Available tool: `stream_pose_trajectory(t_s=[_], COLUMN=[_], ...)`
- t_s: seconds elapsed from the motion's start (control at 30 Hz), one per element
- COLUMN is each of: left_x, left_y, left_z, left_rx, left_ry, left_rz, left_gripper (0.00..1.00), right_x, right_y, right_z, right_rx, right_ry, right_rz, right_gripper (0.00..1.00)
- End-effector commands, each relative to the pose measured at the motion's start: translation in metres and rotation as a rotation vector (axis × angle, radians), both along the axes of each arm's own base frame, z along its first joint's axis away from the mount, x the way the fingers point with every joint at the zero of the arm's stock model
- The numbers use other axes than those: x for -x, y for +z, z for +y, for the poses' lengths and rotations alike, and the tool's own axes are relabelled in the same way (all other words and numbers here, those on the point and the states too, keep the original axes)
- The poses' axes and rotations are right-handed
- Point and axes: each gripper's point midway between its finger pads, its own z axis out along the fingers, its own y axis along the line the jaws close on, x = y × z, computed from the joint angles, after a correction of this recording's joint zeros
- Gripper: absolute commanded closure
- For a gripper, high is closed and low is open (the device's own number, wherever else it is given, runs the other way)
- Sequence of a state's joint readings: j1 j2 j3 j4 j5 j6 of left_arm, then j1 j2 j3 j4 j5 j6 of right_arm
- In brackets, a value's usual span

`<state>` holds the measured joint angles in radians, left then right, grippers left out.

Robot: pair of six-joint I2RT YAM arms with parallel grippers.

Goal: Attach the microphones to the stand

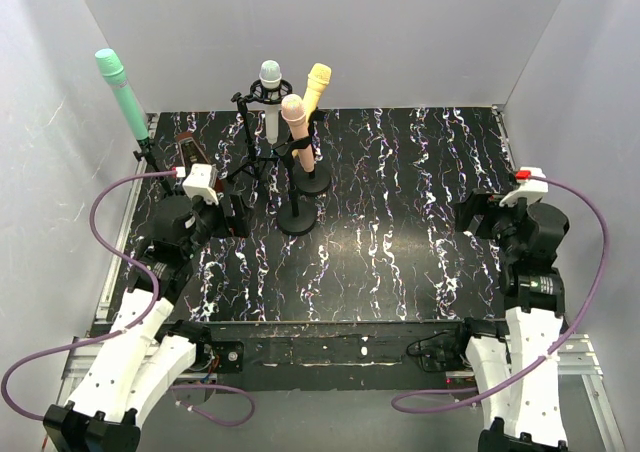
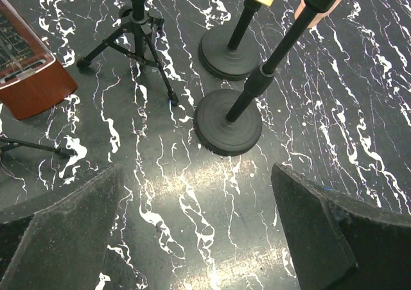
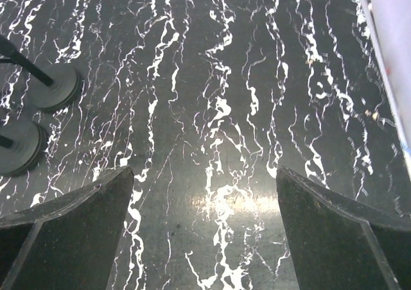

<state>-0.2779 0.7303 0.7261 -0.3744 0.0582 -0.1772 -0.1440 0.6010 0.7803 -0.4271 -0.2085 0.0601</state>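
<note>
Four microphones sit in black stands at the back left. The mint green one (image 1: 122, 92) tilts on a stand at the far left. The white one (image 1: 271, 97) is on a tripod stand (image 1: 255, 162). The yellow one (image 1: 316, 87) and the peach-pink one (image 1: 296, 127) are on round-base stands (image 1: 297, 217). My left gripper (image 1: 232, 215) is open and empty, near the round bases (image 2: 228, 121). My right gripper (image 1: 470, 215) is open and empty over bare marbled table at the right.
A reddish-brown box (image 2: 29, 72) lies at the back left beside the tripod legs (image 2: 138, 40). White walls enclose the table on three sides. Two round bases show at the left of the right wrist view (image 3: 54, 88).
</note>
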Motion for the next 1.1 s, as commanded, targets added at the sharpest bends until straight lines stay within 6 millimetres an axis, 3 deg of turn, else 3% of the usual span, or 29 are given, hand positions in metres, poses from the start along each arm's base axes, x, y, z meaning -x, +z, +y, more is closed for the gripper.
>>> stream_pose_trajectory(t_s=[0.0, 0.13, 0.77, 1.07], left_x=[0.002, 0.002, 0.001, 0.000], left_y=[0.005, 0.002, -0.003, -0.007], left_z=[0.003, -0.001, 0.010, 0.009], left_rx=[-0.015, -0.015, -0.040, -0.042], left_ry=[0.000, -0.021, 0.035, 0.028], left_rz=[-0.026, -0.010, -0.007, 0.006], left_gripper=[0.02, 0.02, 0.02, 0.02], right_x=[-0.008, -0.008, -0.001, 0.006], right_y=[-0.013, -0.030, -0.020, -0.003], right_z=[-0.008, -0.019, -0.023, -0.020], right_rx=[-0.111, -0.088, -0.111, -0.113], right_ry=[-0.104, -0.163, -0.161, -0.155], right_rz=[-0.046, -0.027, -0.061, -0.132], right_gripper=[0.02, 0.02, 0.02, 0.02])
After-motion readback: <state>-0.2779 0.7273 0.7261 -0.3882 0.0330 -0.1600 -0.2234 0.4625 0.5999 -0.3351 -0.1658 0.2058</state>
